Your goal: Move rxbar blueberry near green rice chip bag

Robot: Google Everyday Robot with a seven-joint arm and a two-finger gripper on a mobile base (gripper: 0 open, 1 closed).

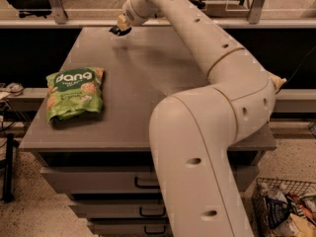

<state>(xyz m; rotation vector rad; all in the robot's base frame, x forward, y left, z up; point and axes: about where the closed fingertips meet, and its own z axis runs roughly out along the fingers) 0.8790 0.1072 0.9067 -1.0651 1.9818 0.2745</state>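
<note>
— Where was the bar (115, 31)?
— At the surface's (148, 107) 12 o'clock edge, clamped between the gripper's (121, 29) fingers.
— And the green bag (74, 94)?
— Lying flat at 9 o'clock, well apart from the bar.

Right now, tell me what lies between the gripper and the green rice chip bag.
Bare tabletop only, in the camera view: gripper at the far edge, green rice chip bag front left.
</note>
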